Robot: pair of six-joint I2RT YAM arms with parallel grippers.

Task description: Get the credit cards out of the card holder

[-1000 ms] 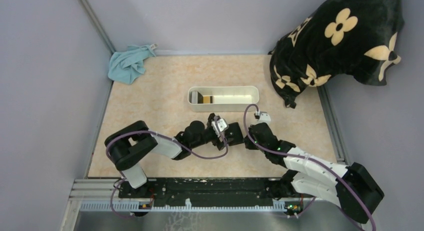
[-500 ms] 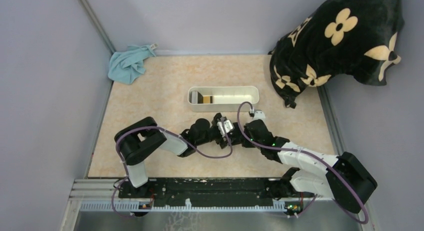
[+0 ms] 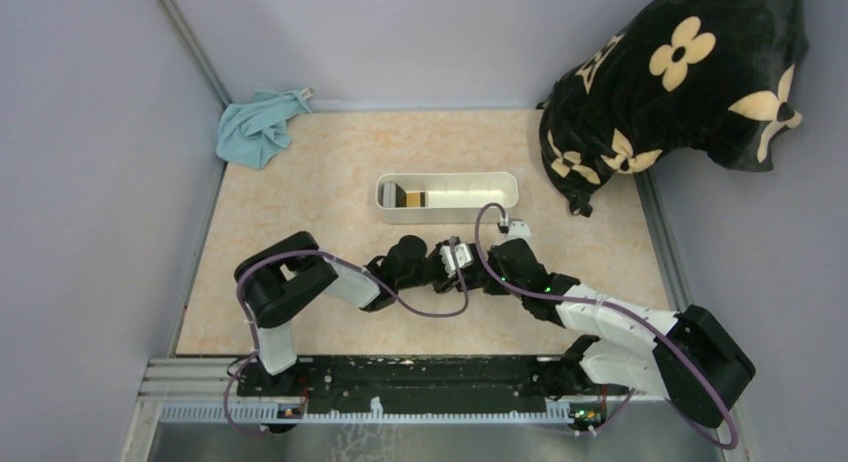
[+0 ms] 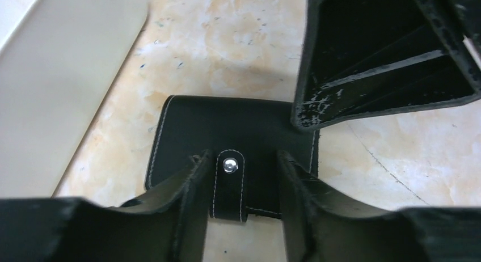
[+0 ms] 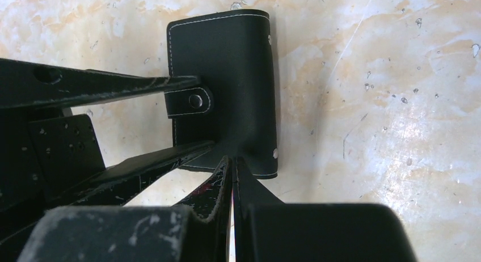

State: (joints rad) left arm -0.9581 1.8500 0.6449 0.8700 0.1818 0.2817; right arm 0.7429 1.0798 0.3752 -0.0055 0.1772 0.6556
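The card holder is a black stitched wallet that lies closed and flat on the marbled table. Its snap strap is fastened over one edge. My left gripper is open, its fingers standing on either side of the strap with small gaps. Tips together, my right gripper is shut and presses down on the card holder's corner. In the left wrist view the right gripper fills the upper right. The credit cards are hidden. In the top view both wrists cover the card holder.
A white oblong tray stands just beyond the grippers, with something brown and dark at its left end; its side shows in the left wrist view. A blue cloth lies at the back left. A black flowered cushion fills the back right corner.
My left arm has reached rightwards to the card holder and its jaws have narrowed around the strap. The right arm shifted left a little earlier and now holds still.
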